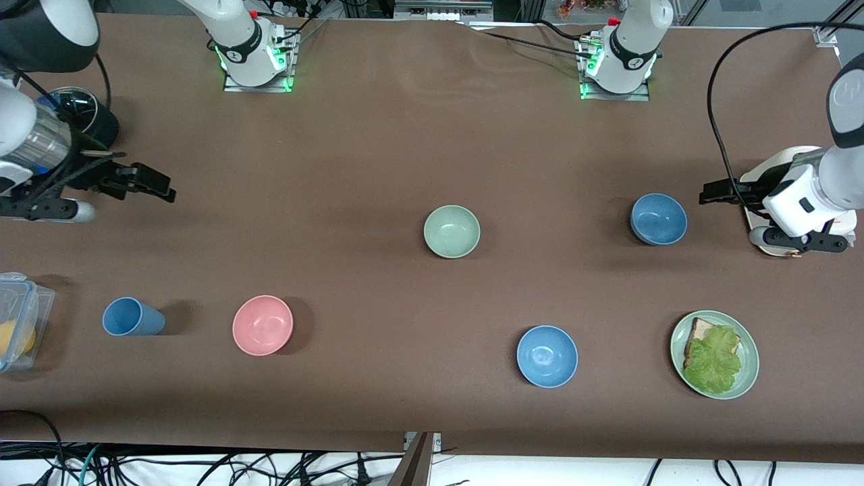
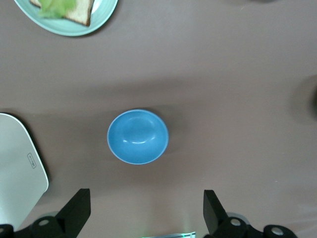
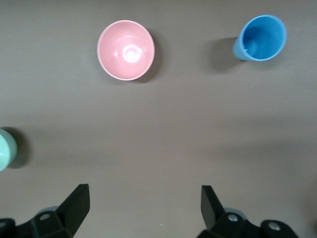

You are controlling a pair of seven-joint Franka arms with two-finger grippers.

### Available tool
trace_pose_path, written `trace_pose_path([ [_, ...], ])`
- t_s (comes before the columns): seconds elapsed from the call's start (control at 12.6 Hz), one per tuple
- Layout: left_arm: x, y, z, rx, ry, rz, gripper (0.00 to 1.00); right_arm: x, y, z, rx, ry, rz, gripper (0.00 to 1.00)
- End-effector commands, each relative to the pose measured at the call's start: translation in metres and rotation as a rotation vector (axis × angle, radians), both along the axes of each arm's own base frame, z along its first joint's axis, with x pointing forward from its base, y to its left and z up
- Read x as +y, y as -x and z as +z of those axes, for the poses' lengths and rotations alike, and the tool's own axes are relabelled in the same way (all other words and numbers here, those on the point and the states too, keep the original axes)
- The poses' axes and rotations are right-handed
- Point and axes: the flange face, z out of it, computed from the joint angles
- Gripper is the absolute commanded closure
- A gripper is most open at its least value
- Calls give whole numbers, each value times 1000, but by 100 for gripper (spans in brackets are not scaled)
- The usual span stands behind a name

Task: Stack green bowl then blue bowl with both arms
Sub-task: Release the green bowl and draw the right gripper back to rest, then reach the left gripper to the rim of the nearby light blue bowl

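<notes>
While both arms move, green bowl [image 1: 451,231] sits unstacked.

Both arms move raised at the table's ends, left pincer [image 1: 709,192] and right pincer [image 1: 162,187] open, empty.

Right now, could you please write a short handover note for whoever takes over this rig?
Left gripper: open, empty, moving at the left arm's end of the table beside the duller blue bowl.
Right gripper: open, empty, moving at the right arm's end.
Green bowl: mid-table, upright, alone.
A brighter blue bowl sits nearer the front camera; pink bowl, blue cup and plate with bread and lettuce are not part of the job.
Done: nothing stacked.
Left: stack green, then blue.
</notes>
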Motion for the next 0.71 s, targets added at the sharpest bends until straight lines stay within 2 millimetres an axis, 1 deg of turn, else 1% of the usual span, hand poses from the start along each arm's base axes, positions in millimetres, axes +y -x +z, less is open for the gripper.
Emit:
trace_pose_path([
  [0.0,31,17,-51,-24,54,-70,0,4,12,13,-9,45,57,1],
  [0.08,52,25,-72,-53,71,-63,0,3,12,13,-10,61,65,1],
  [0.16,65,33,-93,-79,110,-52,0,4,12,13,-10,87,78,1],
  [0.24,84,44,-115,-104,131,-36,0,6,12,13,-11,87,83,1],
  [0.4,98,64,-154,-158,160,-44,0,9,12,12,-12,89,85,1],
  [0.47,99,72,-170,-172,164,-37,0,9,10,11,-15,90,85,1],
  [0.63,99,82,-191,-204,151,-10,1,9,7,13,-24,91,77,1],
])
